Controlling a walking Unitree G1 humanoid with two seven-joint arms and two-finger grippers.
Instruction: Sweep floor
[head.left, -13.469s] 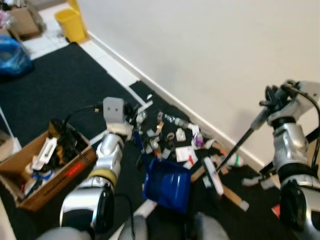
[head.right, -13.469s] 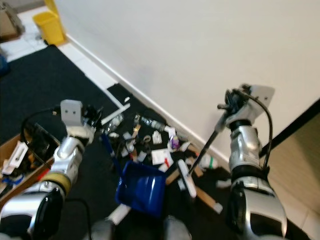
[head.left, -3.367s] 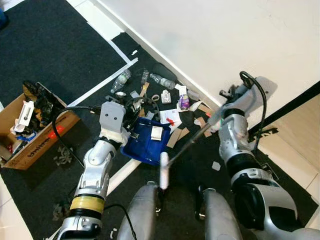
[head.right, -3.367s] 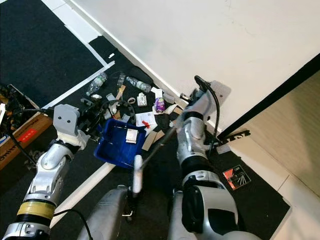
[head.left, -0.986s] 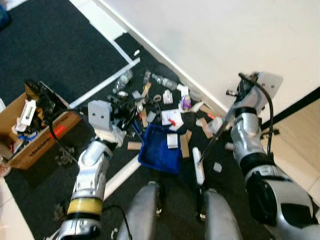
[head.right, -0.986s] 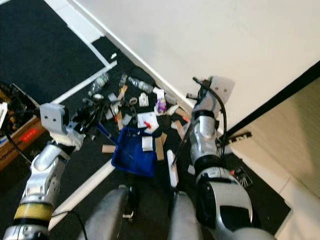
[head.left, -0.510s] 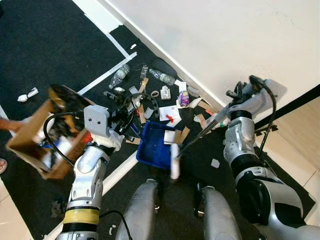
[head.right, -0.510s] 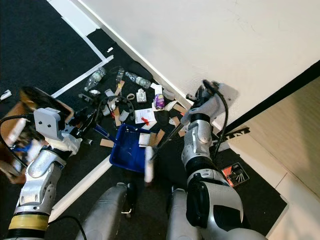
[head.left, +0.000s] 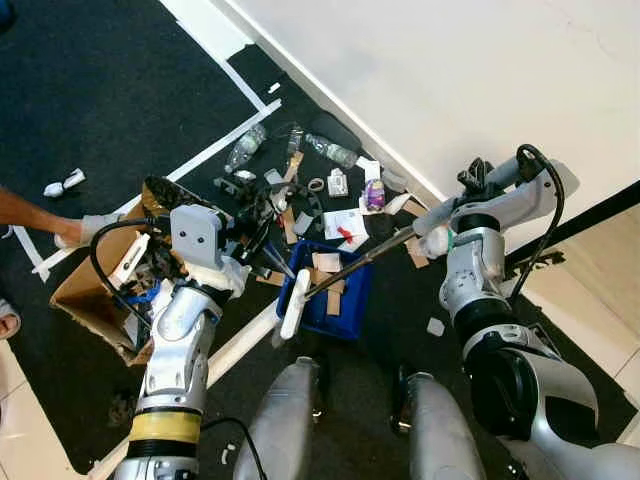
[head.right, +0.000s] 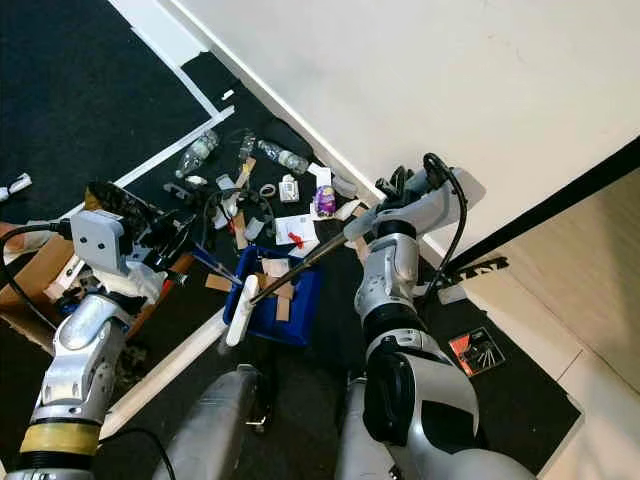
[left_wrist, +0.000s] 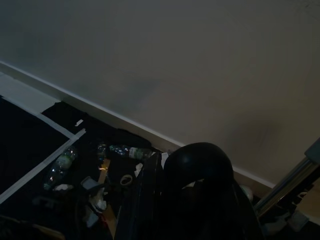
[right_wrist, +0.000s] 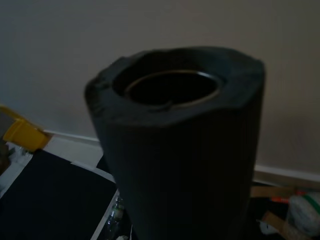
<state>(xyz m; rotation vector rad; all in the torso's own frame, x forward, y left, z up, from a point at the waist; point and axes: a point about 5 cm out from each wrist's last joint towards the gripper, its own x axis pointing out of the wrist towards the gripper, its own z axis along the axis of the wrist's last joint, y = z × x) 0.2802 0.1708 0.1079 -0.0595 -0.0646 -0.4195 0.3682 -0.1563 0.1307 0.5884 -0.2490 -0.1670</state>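
Both jaws closed, broom (head.left: 340, 270), dustpan (head.left: 335, 300)

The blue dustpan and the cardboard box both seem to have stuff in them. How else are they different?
The blue dustpan is a shallow plastic tray; the cardboard box is deeper, brown and tilted. The dustpan holds flat scraps of card and paper and lies under the broom; the box holds tangled dark cables and white pieces. The dustpan lies ahead of the robot's legs, the box to its left, by a person's leg. Both rest on the black floor mat.
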